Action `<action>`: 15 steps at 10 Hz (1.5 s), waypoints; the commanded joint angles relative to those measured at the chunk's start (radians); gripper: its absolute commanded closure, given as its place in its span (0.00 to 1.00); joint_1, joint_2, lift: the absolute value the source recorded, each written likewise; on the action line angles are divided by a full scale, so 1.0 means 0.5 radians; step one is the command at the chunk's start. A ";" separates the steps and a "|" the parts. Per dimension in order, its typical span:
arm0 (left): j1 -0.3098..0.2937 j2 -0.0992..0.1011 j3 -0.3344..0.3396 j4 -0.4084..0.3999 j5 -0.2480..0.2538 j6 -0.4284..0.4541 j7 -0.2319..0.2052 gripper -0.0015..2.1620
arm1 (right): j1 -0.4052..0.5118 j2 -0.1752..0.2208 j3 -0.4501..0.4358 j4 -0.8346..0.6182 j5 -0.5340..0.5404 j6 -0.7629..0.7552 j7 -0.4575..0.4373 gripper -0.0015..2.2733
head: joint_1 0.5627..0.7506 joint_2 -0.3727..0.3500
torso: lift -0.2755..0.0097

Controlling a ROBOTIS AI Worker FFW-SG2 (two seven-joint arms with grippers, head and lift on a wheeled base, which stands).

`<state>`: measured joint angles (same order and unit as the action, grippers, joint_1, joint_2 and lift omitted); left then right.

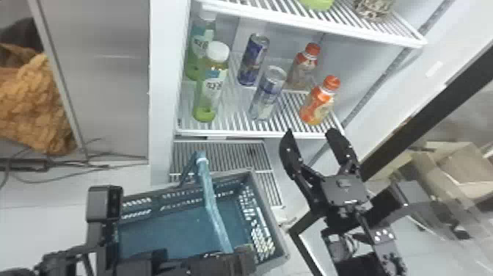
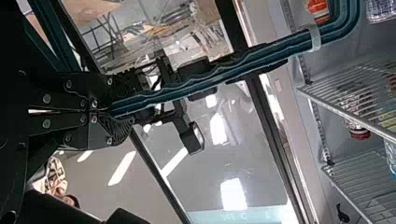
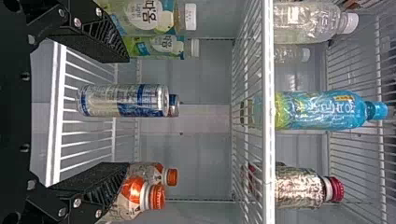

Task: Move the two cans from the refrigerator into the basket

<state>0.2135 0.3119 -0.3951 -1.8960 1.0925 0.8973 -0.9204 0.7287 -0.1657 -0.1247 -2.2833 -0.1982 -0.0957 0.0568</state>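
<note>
"On the refrigerator shelf, what are you seeing?"

"Both cans are standing upright, the front can nearer the shelf's front edge and the rear can behind it. Two green bottles are standing to their left, and two orange-capped bottles are standing to their right."

"And the right end effector? Is it holding anything?"

"No, it is hovering near the shelf's front edge with its two fingers spread wide. From its wrist, the front can is showing in the gap between those fingers, touching neither of them."

"What is the left end effector doing?"

"From the head it is looking dark and partly hidden, so I am judging mostly by its wrist view. There, the left end effector is gripping the basket's blue-green handle, with its fingers pressed together around it."

"Where is the basket sitting, then?"

"It is sitting lower than the can shelf, in front of the refrigerator, with its handle rising above the rim. Another wire shelf is spanning the space above the cans."
</note>
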 commanded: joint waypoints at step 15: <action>0.000 -0.004 0.009 0.000 0.017 -0.003 0.012 0.54 | -0.657 -0.089 0.226 0.706 0.005 -0.152 -0.031 0.09 | 0.70 0.03 | 0.00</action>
<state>0.2134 0.3097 -0.3904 -1.8960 1.0994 0.8958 -0.9147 0.4136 -0.2086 -0.0157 -1.9445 -0.1959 -0.1673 0.0411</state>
